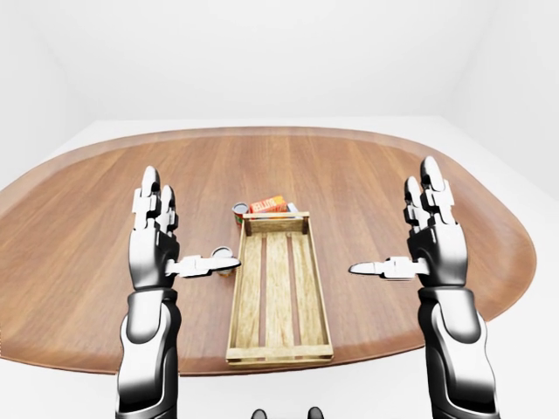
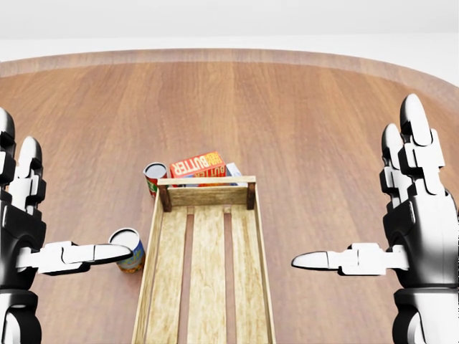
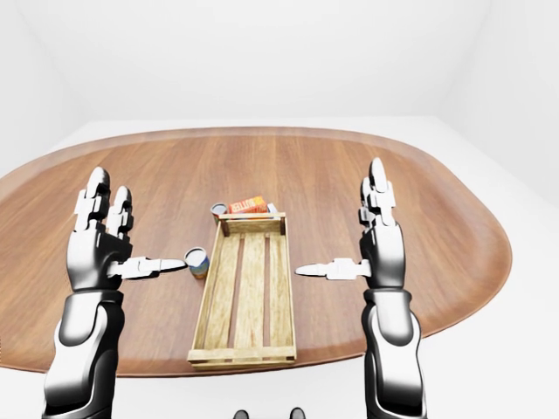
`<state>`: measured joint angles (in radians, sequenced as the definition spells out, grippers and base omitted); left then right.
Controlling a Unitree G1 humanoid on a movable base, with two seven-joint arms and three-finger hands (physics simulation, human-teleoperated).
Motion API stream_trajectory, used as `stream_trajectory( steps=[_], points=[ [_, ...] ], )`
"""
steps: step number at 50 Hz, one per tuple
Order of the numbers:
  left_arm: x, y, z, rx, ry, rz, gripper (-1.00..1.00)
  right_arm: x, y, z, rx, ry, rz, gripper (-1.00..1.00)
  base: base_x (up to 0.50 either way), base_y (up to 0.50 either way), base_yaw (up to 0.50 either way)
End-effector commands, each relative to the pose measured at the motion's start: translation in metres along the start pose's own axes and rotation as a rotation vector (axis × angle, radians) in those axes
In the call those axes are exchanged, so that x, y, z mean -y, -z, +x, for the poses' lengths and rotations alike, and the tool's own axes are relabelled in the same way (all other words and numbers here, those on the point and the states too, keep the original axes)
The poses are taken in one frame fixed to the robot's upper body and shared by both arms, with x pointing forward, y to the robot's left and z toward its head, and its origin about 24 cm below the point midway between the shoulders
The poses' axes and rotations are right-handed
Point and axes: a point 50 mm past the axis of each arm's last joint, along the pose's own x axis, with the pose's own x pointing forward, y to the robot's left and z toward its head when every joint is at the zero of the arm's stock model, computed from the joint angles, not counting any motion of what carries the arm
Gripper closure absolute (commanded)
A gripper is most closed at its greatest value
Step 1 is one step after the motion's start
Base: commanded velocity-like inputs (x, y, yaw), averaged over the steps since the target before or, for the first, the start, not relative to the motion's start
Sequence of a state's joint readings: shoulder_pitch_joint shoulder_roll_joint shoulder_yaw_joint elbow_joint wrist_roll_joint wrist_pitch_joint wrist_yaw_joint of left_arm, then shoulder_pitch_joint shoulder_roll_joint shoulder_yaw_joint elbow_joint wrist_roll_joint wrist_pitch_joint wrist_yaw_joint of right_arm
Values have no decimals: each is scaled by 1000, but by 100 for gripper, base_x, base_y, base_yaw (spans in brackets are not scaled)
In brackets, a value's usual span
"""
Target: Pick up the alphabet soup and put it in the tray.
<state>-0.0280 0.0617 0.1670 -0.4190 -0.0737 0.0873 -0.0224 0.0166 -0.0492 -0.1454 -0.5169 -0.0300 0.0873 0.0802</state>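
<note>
The alphabet soup (image 2: 130,252) is a small can with a blue, yellow and orange label, standing upright on the table just left of the wooden slatted tray (image 2: 206,195). The tray holds nothing. My left hand (image 2: 54,222) is open, fingers pointing up. Its thumb tip overlaps the can in the head view; the right-eye view shows the tip a little short of the can (image 3: 197,260). My right hand (image 2: 380,222) is open too, raised to the right of the tray, thumb pointing at it.
A second can (image 2: 154,175) with a red and green label stands at the tray's top left corner. An orange butter box (image 2: 199,165) lies just above the tray's top wall. The oval wooden table (image 1: 393,175) stretches wide on both sides.
</note>
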Motion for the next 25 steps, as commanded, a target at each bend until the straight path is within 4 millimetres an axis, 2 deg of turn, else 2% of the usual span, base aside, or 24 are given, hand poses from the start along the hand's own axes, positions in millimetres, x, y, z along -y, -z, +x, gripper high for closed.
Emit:
stream_trajectory(
  steps=[1,25],
  points=[
    [-2,0,0,-2,-7,0,-100,-3,1,0,-3,-10,0,-100,50,0,0],
    [-5,-5,0,19,-2,11,-100,-3,0,0,0,-13,16,-100,50,1,0]
  ],
)
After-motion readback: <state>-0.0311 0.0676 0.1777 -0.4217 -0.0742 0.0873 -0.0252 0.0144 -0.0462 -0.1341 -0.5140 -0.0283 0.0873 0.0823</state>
